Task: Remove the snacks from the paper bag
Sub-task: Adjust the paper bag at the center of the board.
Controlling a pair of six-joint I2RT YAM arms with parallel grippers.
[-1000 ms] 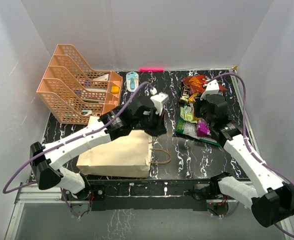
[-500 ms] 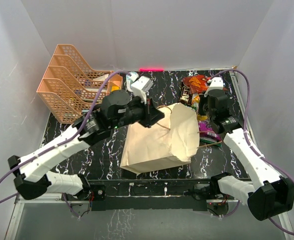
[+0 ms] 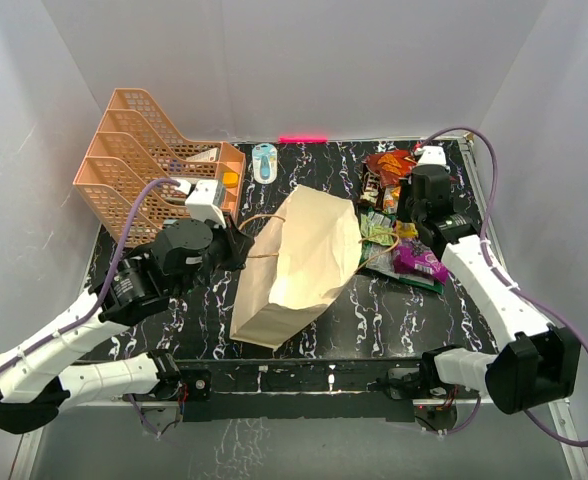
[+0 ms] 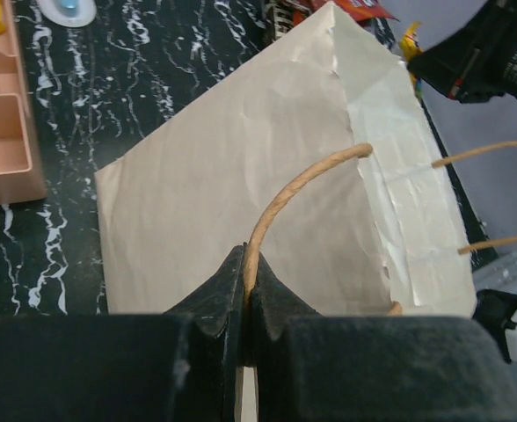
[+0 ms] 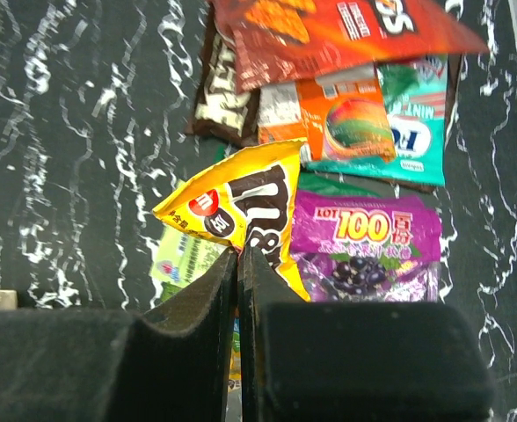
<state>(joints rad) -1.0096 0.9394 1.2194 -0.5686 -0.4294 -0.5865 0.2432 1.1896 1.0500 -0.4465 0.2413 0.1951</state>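
Right, left gripper (image 4: 245, 283) was clamped shut on cord handle (image 4: 285, 193) of paper bag (image 3: 294, 265). Bag sat mid-table, tilted up, long axis running near-left to far-right, far corner just beside snacks (image 3: 399, 245). Couldn't see inside bag. Snacks lay on table right of bag, outside it. Right gripper (image 5: 238, 259) was pinched shut on corner of yellow packet (image 5: 241, 198), beside purple pouch (image 5: 364, 246). My read: right arm nearer pile, left arm had bag; mouth seemed turned rightward.
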